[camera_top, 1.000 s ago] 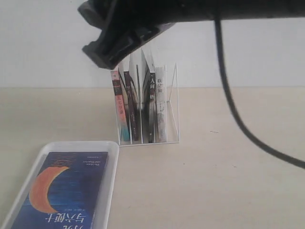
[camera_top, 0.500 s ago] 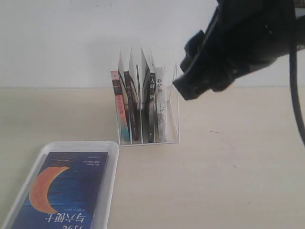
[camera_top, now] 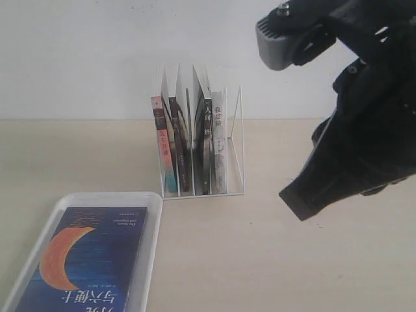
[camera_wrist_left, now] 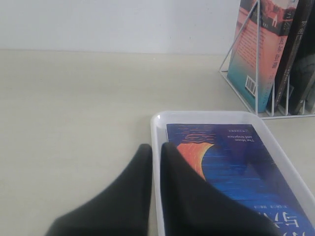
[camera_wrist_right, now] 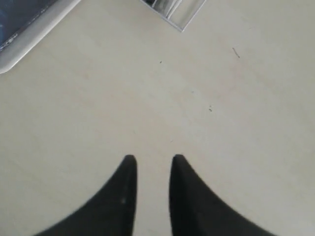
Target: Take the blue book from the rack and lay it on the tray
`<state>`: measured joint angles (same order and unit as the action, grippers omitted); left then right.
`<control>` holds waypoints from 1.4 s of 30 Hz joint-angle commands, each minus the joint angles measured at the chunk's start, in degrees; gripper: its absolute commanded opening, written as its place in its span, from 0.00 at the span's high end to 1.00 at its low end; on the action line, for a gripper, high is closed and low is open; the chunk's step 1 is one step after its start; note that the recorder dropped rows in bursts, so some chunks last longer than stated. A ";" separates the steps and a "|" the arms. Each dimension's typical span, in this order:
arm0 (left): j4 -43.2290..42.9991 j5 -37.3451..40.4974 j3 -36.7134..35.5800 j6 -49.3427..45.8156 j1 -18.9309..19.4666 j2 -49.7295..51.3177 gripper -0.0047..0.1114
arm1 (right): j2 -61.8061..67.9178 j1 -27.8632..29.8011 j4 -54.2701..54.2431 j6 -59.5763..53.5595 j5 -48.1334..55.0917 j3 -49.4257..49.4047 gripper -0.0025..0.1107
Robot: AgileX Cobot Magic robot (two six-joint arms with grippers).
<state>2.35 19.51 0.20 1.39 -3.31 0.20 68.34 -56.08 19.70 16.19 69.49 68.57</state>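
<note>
The blue book (camera_top: 91, 260) (camera_wrist_left: 231, 167), dark blue with an orange crescent, lies flat in the white tray (camera_top: 153, 234) (camera_wrist_left: 158, 120) at the lower left. Behind it the white wire rack (camera_top: 235, 140) (camera_wrist_left: 257, 59) stands upright and holds several other books. My left gripper (camera_wrist_left: 156, 146) hovers over the tray's near rim, shut to a thin slit with nothing held. My right gripper (camera_wrist_right: 153, 157) is open and empty above bare table. Its black arm (camera_top: 364, 143) hangs to the right of the rack, apart from it.
A pink and teal book (camera_wrist_left: 251, 54) fills the rack's end slot nearest the tray, with dark-spined books (camera_top: 205, 146) beside it. A corner of the tray (camera_wrist_right: 29, 34) and of the rack (camera_wrist_right: 174, 12) show in the right wrist view. A white wall stands behind.
The right arm has swung from above the rack over to the right and dropped lower. Book, tray and rack have not moved.
</note>
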 commanded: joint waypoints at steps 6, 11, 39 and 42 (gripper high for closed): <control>-0.06 -0.24 -0.20 0.49 0.23 -0.20 0.91 | -0.23 -0.09 -1.58 -0.12 -0.14 0.09 0.97; -0.06 -0.24 -0.20 0.49 0.23 -0.20 0.91 | -0.23 -0.09 -1.44 0.20 -2.02 0.09 0.97; -0.06 -0.24 -0.20 0.49 0.23 -0.20 0.91 | -34.26 23.91 -20.69 6.80 -68.01 -53.95 0.98; -0.06 -0.24 -0.20 0.49 0.23 -0.20 0.91 | -43.19 28.02 -20.69 6.80 -68.00 -57.99 0.98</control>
<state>2.35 19.51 0.20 1.39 -3.31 0.20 31.79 -31.24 -0.83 23.09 3.23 13.71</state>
